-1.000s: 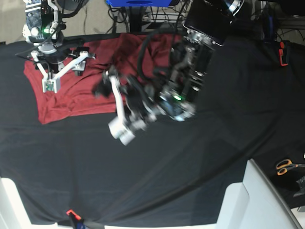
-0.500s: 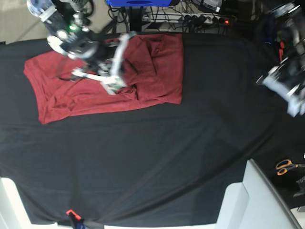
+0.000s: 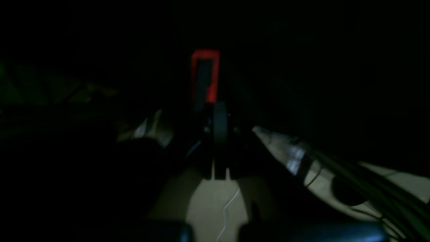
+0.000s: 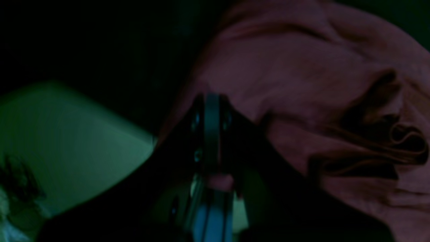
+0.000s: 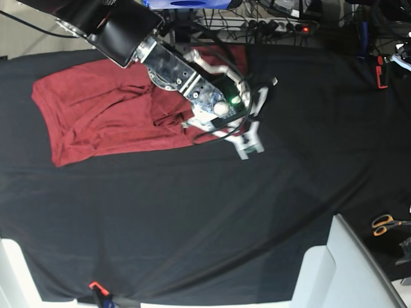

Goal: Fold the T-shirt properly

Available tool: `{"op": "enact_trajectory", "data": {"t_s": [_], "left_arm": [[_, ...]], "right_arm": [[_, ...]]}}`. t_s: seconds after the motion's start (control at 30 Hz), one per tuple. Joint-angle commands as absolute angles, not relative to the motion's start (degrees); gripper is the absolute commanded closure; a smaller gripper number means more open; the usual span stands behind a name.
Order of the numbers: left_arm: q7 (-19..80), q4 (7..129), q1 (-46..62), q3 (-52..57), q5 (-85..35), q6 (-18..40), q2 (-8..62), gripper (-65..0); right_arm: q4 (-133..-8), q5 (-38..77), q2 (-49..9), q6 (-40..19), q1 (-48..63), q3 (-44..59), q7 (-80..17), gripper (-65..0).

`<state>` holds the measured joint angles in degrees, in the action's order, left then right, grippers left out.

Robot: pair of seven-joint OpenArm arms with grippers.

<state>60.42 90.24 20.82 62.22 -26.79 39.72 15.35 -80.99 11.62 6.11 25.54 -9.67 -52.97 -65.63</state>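
Note:
The maroon T-shirt (image 5: 103,115) lies crumpled on the black table cover (image 5: 192,212) at the back left, with bunched folds (image 4: 386,144) near its right side. My right arm reaches across it, and its gripper (image 5: 249,131) sits blurred at the shirt's right edge. In the right wrist view that gripper (image 4: 211,111) is shut, fingers pressed together over the shirt's (image 4: 302,84) border; I see no cloth between them. My left gripper (image 3: 216,124) is shut with nothing in it, far from the shirt. Only a bit of the left arm (image 5: 404,59) shows at the right edge.
A red clamp (image 5: 382,70) grips the table's far right edge, straight ahead of the left gripper (image 3: 205,75). Orange-handled scissors (image 5: 385,223) lie at the right. A white box (image 5: 350,269) stands at the front right, and a small orange clamp (image 5: 96,287) at the front edge.
The right arm swung from the shirt's left part across to its right edge. The left arm pulled away from the middle to the far right. Both grippers went from open to shut.

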Motion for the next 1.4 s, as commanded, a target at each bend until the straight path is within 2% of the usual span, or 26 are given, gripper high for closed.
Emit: {"op": "enact_trajectory", "data": {"t_s": [0.0,0.2,0.33,0.5,0.7,0.87,1.1,1.37], "left_arm": [[59.82,90.95,21.23,62.73,-26.77,40.00,16.48,0.0],[59.82,90.68,20.70,62.02,-26.77,40.00,16.48,0.0],[59.82,90.68,20.62,58.15,-26.68,40.00,16.75,0.0],[59.74,90.68,20.44,54.99,-26.68,40.00,16.75,0.0],[59.74,90.59,19.30,54.55,-26.68,40.00,16.84,0.0],[59.74,90.59,19.30,54.55,-26.68,40.00,16.84,0.0],[59.65,86.20,18.07,54.81,-26.68,40.00,17.89,0.0],[59.65,84.18,17.63,54.64,-26.68,40.00,18.59,0.0]], "right_arm": [[-80.22,11.30,6.55,26.95,-10.59,-52.70,-63.78,-0.2],[-73.19,11.38,6.46,35.30,-10.42,-51.03,-59.21,-0.2],[-75.56,11.38,6.37,36.00,-7.78,-46.64,-59.47,-0.2],[-82.59,11.38,5.05,38.11,-4.09,-45.93,-62.20,-0.2],[-84.88,11.21,2.95,39.43,-1.80,-45.76,-62.81,-0.2],[-85.58,11.21,0.84,39.08,0.66,-40.48,-62.64,-0.2],[-95.34,11.21,-3.82,39.25,4.44,-39.34,-64.40,-0.2],[-99.47,11.21,-5.58,39.08,8.04,-34.95,-65.80,-0.2]]}}
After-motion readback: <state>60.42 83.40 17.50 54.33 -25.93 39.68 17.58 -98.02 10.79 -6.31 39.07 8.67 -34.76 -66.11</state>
